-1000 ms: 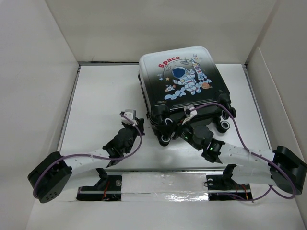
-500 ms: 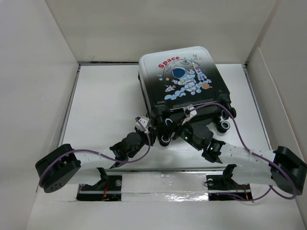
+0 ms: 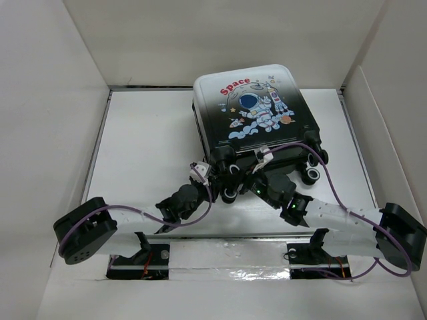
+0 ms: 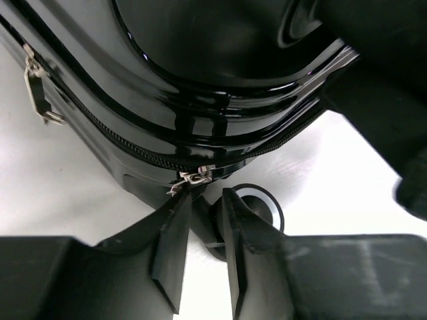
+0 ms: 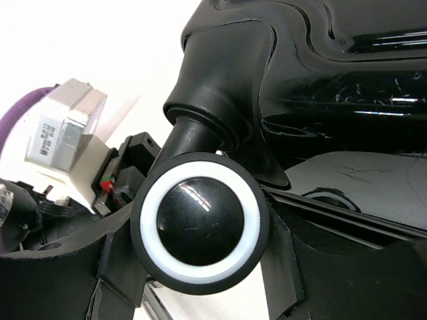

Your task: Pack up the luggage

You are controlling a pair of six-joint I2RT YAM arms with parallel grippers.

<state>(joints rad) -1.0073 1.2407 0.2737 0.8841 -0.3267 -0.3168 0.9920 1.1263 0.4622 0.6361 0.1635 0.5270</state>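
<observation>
The luggage (image 3: 257,110) lies closed on the white table, astronaut print up and wheels toward the arms. My left gripper (image 3: 207,179) sits at its near-left corner. In the left wrist view the left gripper (image 4: 205,197) stands slightly open with nothing between its fingers. A silver zipper pull (image 4: 192,177) hangs just past the left fingertip, and a wheel (image 4: 257,203) shows behind the right one. My right gripper (image 3: 233,190) reaches in from the right. Seen from the right wrist, that gripper (image 5: 193,230) is shut on a black, white-ringed luggage wheel (image 5: 200,200).
White walls (image 3: 60,100) box in the table on the left, back and right. A second zipper pull (image 4: 37,90) hangs further along the luggage's side. A foil-covered rail (image 3: 227,263) with the arm bases runs along the near edge.
My left arm has swung right and forward to the luggage's near-left corner, and its jaws have opened a little. The right arm and the luggage have stayed still.
</observation>
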